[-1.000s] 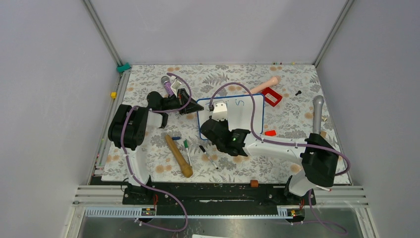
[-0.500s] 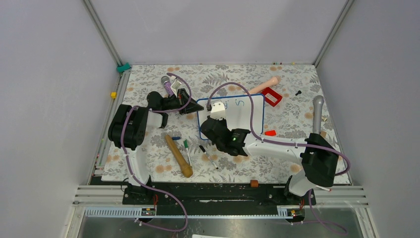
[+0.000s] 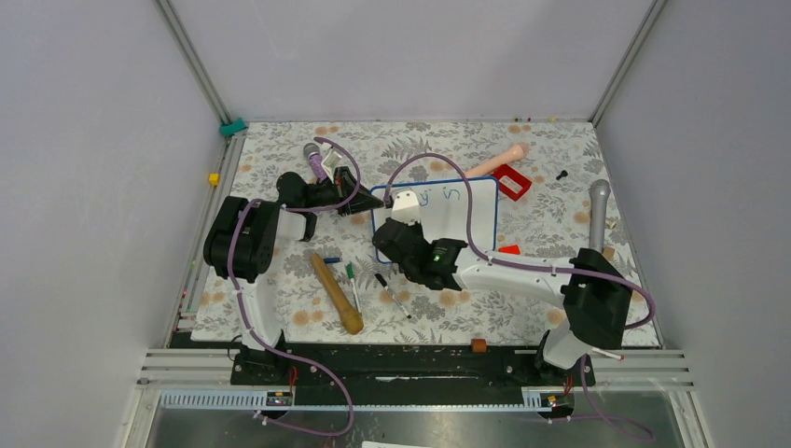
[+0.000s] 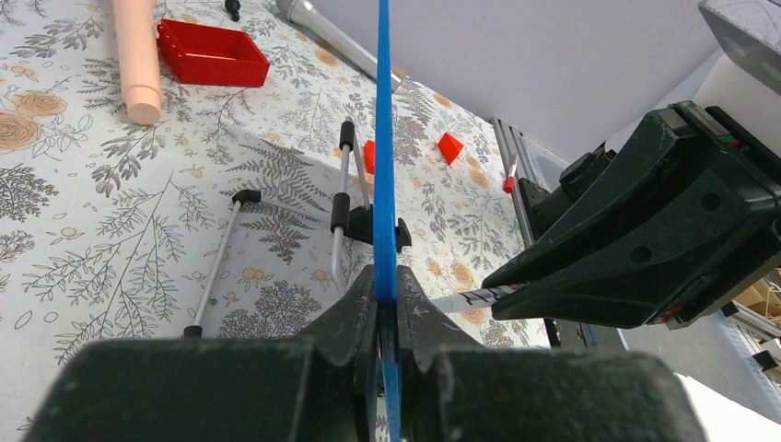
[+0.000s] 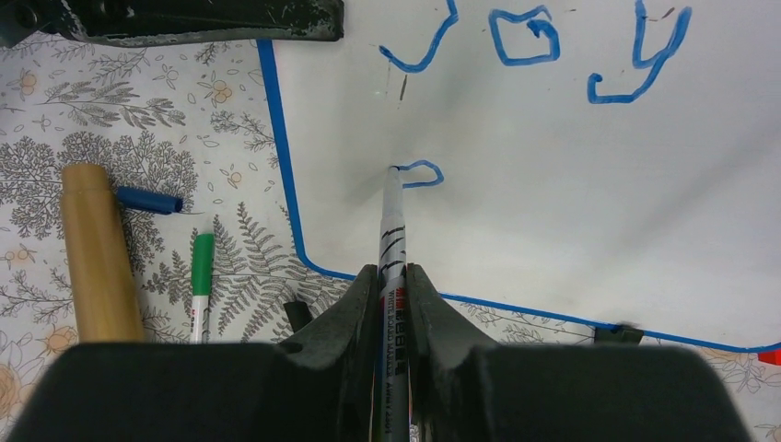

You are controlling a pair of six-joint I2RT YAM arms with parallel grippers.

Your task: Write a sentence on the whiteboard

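The whiteboard stands tilted on the floral table, blue-framed, its glossy face turned toward my right wrist. My left gripper is shut on its left frame edge; both jaws pinch the blue rim. My right gripper is shut on a silver whiteboard marker, whose tip touches the board low on the left. The sentence reads "Joy" in blue on the top line. Below it, a small blue loop starts at the marker tip. The right gripper also looms beside the board's edge.
A wooden rolling pin, a green marker, a blue cap and a black pen lie left of the board. A red box, a peach cylinder and a grey handle lie to its right.
My right gripper has shifted left and slightly farther with the marker, uncovering more of the blue letters. The left gripper and the board have not moved.
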